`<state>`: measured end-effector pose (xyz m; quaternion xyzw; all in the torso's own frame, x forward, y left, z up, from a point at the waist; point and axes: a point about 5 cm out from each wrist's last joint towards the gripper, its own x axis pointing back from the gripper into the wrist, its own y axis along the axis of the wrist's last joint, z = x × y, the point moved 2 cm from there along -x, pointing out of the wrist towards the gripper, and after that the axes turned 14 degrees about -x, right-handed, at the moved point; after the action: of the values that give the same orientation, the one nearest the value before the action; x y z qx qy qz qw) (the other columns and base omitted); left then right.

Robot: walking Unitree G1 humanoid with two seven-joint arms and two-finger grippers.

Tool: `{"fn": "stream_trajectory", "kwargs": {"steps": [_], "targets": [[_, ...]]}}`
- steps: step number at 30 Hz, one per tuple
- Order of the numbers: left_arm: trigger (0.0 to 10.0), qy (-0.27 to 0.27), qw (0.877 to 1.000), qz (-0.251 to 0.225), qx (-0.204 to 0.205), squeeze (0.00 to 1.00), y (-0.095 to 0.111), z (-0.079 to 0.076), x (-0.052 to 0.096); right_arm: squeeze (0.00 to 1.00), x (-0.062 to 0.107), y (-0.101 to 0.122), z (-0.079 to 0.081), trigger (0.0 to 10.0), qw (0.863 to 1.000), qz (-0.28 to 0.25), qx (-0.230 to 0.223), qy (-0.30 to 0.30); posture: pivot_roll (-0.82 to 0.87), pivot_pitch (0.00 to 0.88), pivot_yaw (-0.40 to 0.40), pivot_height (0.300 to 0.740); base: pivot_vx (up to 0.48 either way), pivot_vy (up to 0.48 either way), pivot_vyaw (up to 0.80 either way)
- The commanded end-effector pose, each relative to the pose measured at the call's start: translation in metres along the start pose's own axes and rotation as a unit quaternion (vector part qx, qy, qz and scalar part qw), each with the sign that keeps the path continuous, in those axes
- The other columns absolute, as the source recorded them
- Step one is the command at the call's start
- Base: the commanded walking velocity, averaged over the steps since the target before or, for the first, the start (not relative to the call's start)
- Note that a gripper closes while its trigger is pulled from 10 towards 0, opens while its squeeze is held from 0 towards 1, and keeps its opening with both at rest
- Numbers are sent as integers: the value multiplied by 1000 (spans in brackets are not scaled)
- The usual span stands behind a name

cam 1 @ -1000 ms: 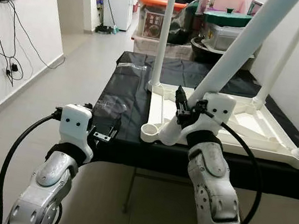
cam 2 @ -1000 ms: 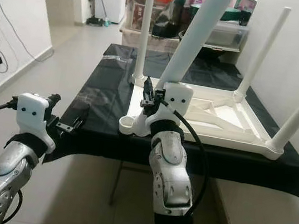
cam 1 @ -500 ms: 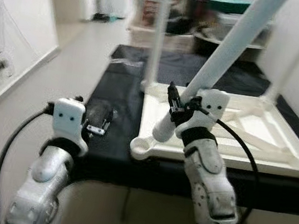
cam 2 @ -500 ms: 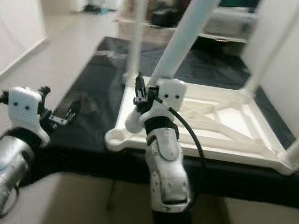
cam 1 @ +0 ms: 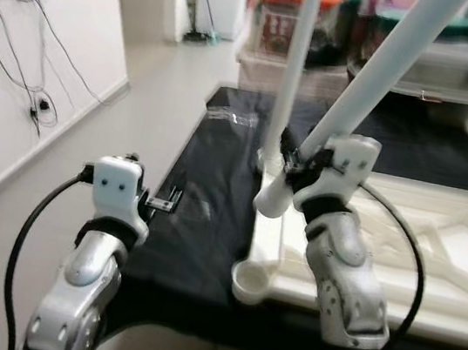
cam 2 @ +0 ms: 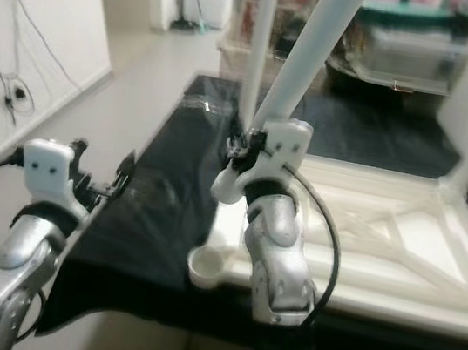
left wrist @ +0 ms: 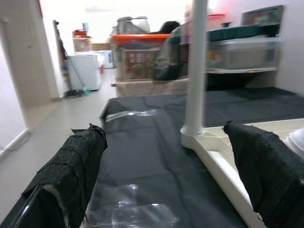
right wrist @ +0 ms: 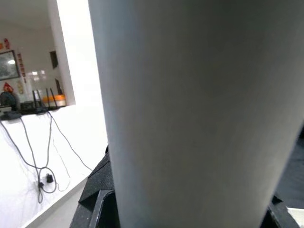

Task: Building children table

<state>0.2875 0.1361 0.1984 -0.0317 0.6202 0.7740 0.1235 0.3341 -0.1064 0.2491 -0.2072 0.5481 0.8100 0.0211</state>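
Observation:
A white children's table lies upside down on a black-covered table. One white leg stands upright in its far-left corner. My right gripper is shut on a second white leg, which it holds tilted. The leg's lower end hangs above the empty round socket at the near-left corner. In the right wrist view this leg is pressed between dark fingers. My left gripper is open over the cloth's left side, with nothing between its fingers.
Clear plastic wrap lies on the black cloth near the left gripper. Storage boxes are stacked beyond the table's far end. A white wall with hanging cables runs along the left, with bare floor beside it.
The camera has shifted and come closer. My right gripper has moved the leg across at about the same height. The left gripper stays open over the cloth.

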Motion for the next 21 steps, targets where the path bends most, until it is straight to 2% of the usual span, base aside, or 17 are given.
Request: {"fn": "stream_trajectory", "kwargs": {"steps": [1,4,5,8,9,10,12,14,16,18,19,21], "targets": [[10000,6,1000,5,-5,0,-1,2,3,0,-2,0,8,10000,1000,1,-10,24,74,0,-30,740,0,0,0],[10000,0,1000,8,-4,0,-3,-1,5,0,-3,-1,9,10000,999,12,-24,41,75,0,-29,740,0,0,0],[10000,-15,1000,11,-1,0,-4,-6,7,0,-7,-5,6,10000,996,39,-50,62,75,0,-30,740,0,0,0],[10000,-30,1000,10,-3,0,-4,-10,9,0,-10,-7,2,10000,995,53,-54,70,76,0,-30,740,0,0,0],[10000,-76,997,12,2,0,-7,-21,17,0,-16,-11,-6,10000,989,90,-56,102,78,0,-33,740,0,0,0],[10000,-76,997,12,2,0,-7,-21,17,0,-16,-11,-6,10000,989,90,-56,102,78,0,-33,740,0,0,0],[10000,-175,984,24,26,0,-15,-45,40,0,-27,-13,-19,10000,967,154,-74,190,90,0,-38,740,0,0,0],[10000,-175,984,24,26,0,-15,-45,40,0,-27,-13,-19,10000,967,154,-74,190,90,0,-38,740,0,0,0],[10000,-244,968,36,46,0,-18,-64,62,0,-29,-13,-15,10000,933,196,-94,286,105,23,-41,740,0,0,0],[10000,-280,957,46,55,0,-18,-74,77,0,-25,-15,-6,10000,892,234,-121,367,116,47,-41,740,0,0,0],[10000,-280,957,46,55,0,-18,-74,77,0,-25,-15,-6,10000,892,234,-121,367,116,47,-41,740,0,0,0],[10000,-280,957,51,59,0,-17,-75,85,0,-21,-14,-1,10000,862,254,-137,416,136,82,-43,740,0,0,0]]}}
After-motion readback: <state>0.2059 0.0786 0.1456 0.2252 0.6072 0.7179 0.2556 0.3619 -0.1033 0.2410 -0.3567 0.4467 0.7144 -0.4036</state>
